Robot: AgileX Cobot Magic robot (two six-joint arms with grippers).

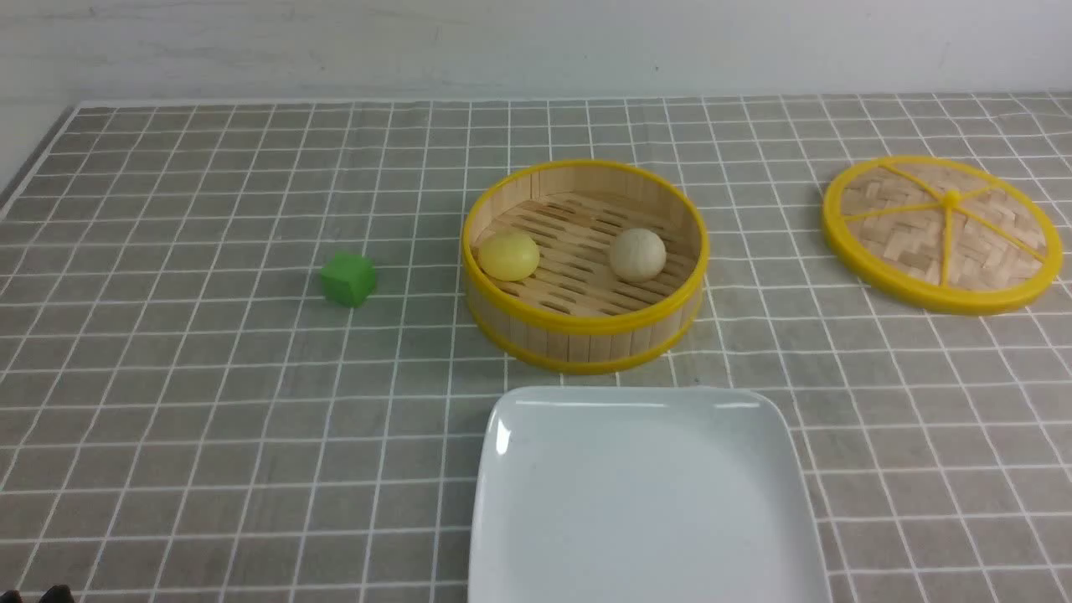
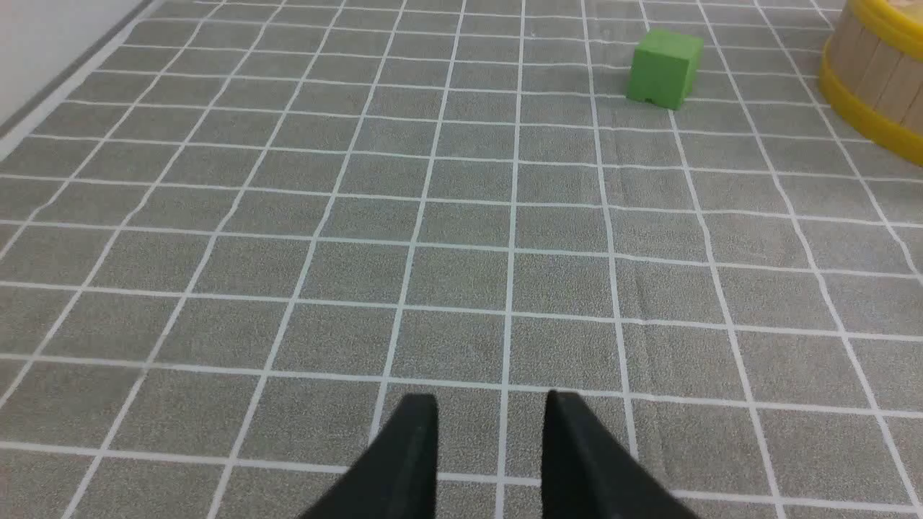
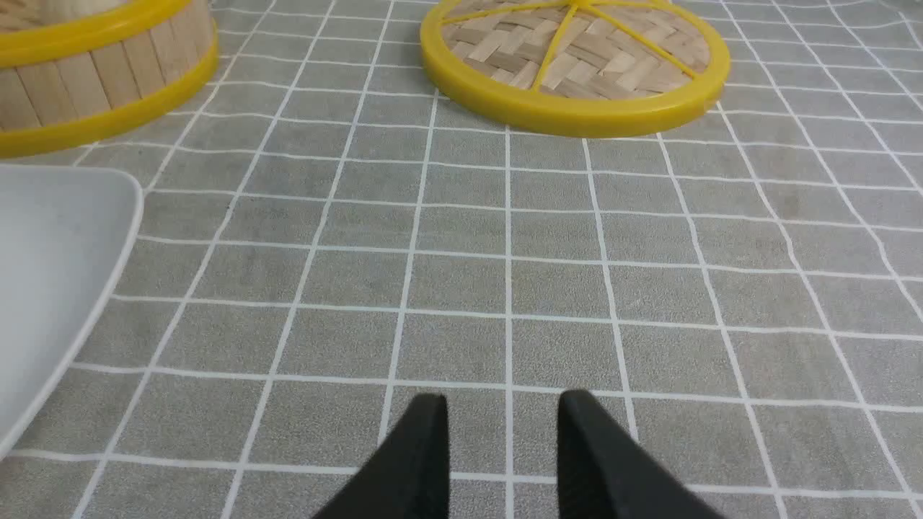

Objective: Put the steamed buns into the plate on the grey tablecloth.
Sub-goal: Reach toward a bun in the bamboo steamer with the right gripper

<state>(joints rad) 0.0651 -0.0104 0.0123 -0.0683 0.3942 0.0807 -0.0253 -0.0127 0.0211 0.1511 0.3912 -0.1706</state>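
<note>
The yellow steamed bun [image 1: 508,255] and cream steamed bun [image 1: 637,254] sit in the bamboo basket [image 1: 586,339], beyond the white plate [image 1: 636,502]. They are probably light, soft and rollable: pinch gently across mid-dome. The left gripper [image 2: 490,414] and right gripper [image 3: 502,411] are parted, holding nothing.

Tablecloth [image 1: 209,419]: covers tabletop, carries all items.
Basket [image 1: 586,322]: centre of cloth.
Left bun [image 1: 509,255], right bun [image 1: 637,254]: inside Basket, side by side, apart.
Plate [image 1: 641,502]: before Basket, robot side, close but not touching.
Lid [image 1: 942,234]: right of Basket, well apart, flat on cloth.
Cube [image 1: 348,279]: left of Basket, near, on cloth.
</note>
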